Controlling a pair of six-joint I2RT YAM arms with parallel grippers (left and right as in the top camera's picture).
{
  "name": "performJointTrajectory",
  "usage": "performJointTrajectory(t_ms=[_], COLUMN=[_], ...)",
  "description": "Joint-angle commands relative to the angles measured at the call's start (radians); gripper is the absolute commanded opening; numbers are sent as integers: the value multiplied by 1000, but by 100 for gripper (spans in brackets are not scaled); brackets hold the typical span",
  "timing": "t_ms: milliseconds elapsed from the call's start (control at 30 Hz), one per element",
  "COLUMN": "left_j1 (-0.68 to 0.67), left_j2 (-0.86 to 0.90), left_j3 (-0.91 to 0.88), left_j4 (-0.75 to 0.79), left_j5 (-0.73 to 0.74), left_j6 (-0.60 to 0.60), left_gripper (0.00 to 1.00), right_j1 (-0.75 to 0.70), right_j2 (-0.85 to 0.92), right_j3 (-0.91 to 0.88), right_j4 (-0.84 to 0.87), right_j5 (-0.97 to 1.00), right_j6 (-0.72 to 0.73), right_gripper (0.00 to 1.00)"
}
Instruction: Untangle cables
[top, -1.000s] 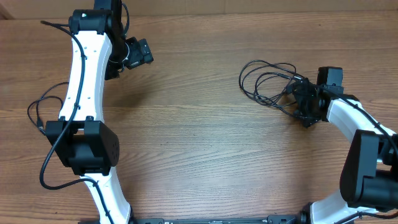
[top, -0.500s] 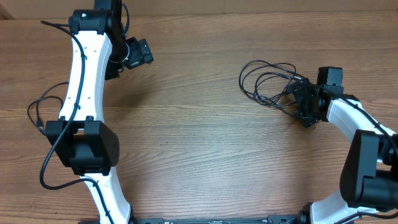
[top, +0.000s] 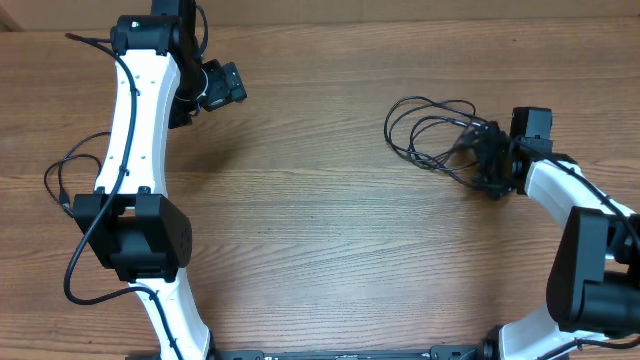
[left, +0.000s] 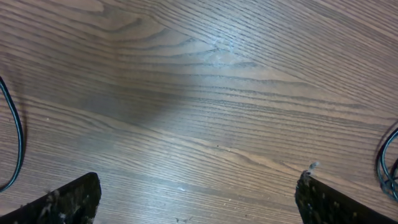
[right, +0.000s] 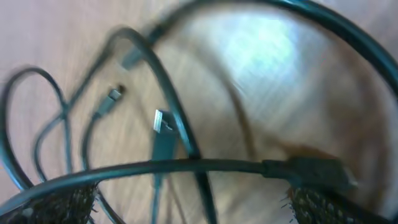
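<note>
Black cables (top: 428, 132) lie in a loose bunch of loops on the wooden table (top: 320, 220), on the right side and rather toward the far edge. The right gripper (top: 476, 150) is at the right rim of this bunch with its jaws wide apart. In the right wrist view one strand runs across between its fingers, and more strands and a small plug (right: 163, 122) lie just beyond it. Nothing is clamped. The left gripper (top: 228, 84) is on the far left, well apart from the cables. Its jaws also stand wide apart over bare wood and hold nothing.

The main risk, in my judgement, is that the right jaws close on more than one strand. The loops cross each other very near the fingers, and the wrist view is blurred, so it is hard to say which strand is on top. If two strands are pinched together, a pull can tighten the knot instead of opening it.

A second risk is that the whole bunch slides. The cables are light and nothing holds the other side, because the left arm is far from them. A pull to the right may then drag everything toward the table edge. The plug may also catch inside a loop.
</note>
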Motion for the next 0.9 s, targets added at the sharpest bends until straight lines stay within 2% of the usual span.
performJointTrajectory(t_ms=[0,133,333,367,433,467,500,633,867], left_j1=[0,0,0,0,0,0,0,0,0], left_j2=[9,9,9,9,9,9,9,9,9], left_j3=[1,1,1,1,1,1,1,1,1], left_j4=[1,1,1,1,1,1,1,1,1], left_j5=[7,8,8,8,7,7,7,8,7], left_j6=[-7,-7,-7,-7,-7,-7,-7,-7,-7], left_gripper=[100,100,100,100,100,99,100,100,99], right_j1=[-6,-6,-6,-6,-6,-6,-9,-21,-16], right_j2=[79,79,79,79,79,79,78,60,-6], right_j3=[-55,-55,-55,-55,-55,-55,-54,-11,111], right_j4=[32,-26,-67,-71,-95,-106,-117,-217,-393], right_j5=[7,-220,-262,-262,-263,-264,-276,-374,-562], right_j6=[-3,-3,-12,-33,-129,-145,-167,-213,-396], right_gripper=[100,100,98,90,61,38,5,4,5])
